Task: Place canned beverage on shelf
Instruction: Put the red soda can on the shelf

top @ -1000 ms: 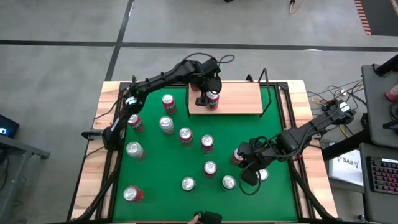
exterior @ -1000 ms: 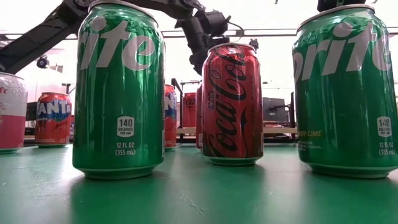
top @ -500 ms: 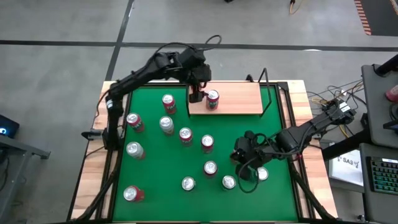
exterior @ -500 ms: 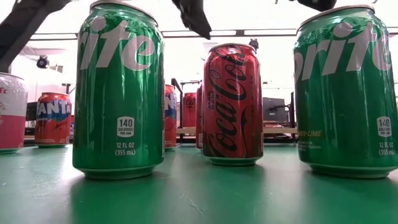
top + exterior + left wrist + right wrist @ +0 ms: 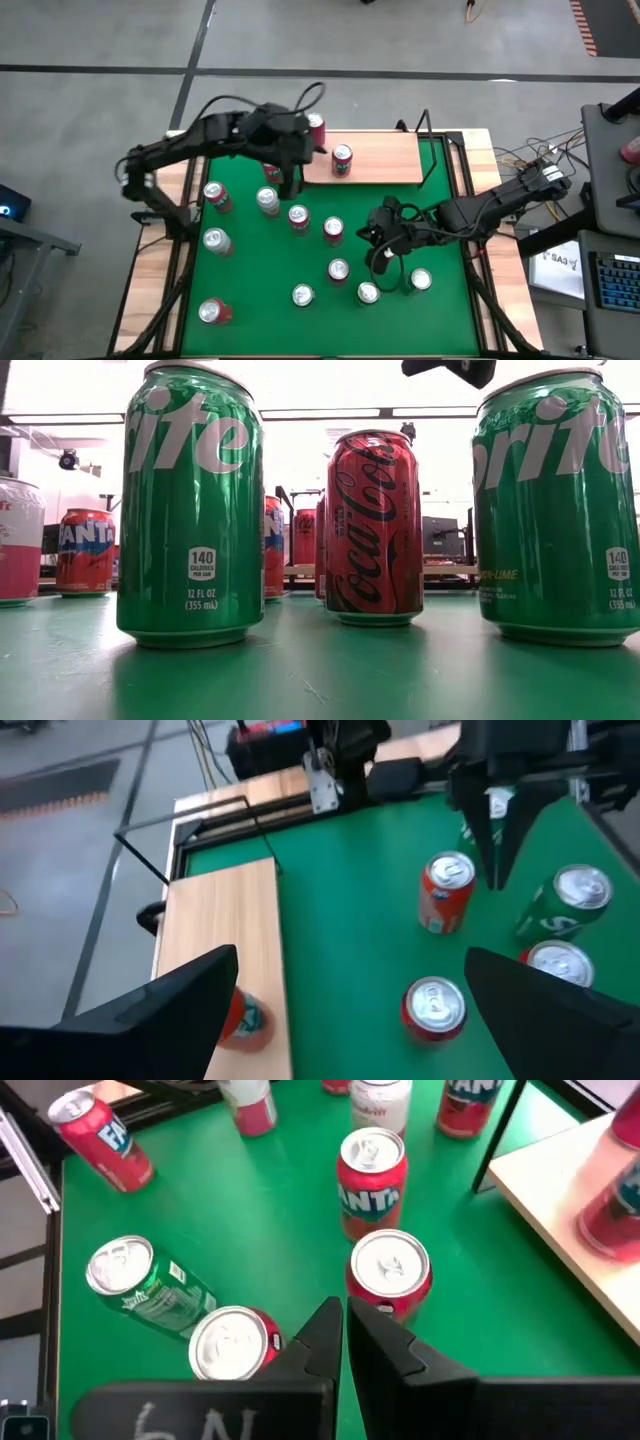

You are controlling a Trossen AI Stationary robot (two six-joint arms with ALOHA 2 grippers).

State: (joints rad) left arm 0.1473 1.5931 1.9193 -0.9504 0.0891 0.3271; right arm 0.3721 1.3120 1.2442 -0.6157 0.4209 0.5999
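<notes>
The shelf (image 5: 375,158), a light wooden board with thin black uprights at its ends, sits at the far side of the green table (image 5: 240,290). Two red cans stand upright on the shelf, toward its left end, free of both grippers. In the left wrist view one of these cans shows on the board's near end, partly hidden behind a finger.

The left gripper (image 5: 350,1010) is above the table just off the shelf's left end, over the green surface. Its fingers stand spread wide, with nothing between them. In the high view the left gripper (image 5: 292,175) is seen near a silver-topped can (image 5: 267,200).

The right gripper (image 5: 345,1335) is over the right-centre of the table, fingers closed together and holding nothing. Directly ahead of its tips stands a red can (image 5: 390,1273), and beyond it an orange Fanta can (image 5: 372,1180). In the high view the right gripper (image 5: 378,240) lies between several upright cans; its exact fingertip position there is hard to make out.

About ten other cans stand scattered on the table. The low view shows a green Sprite can (image 5: 192,500) and a red Coca-Cola can (image 5: 373,525) close to the camera.
</notes>
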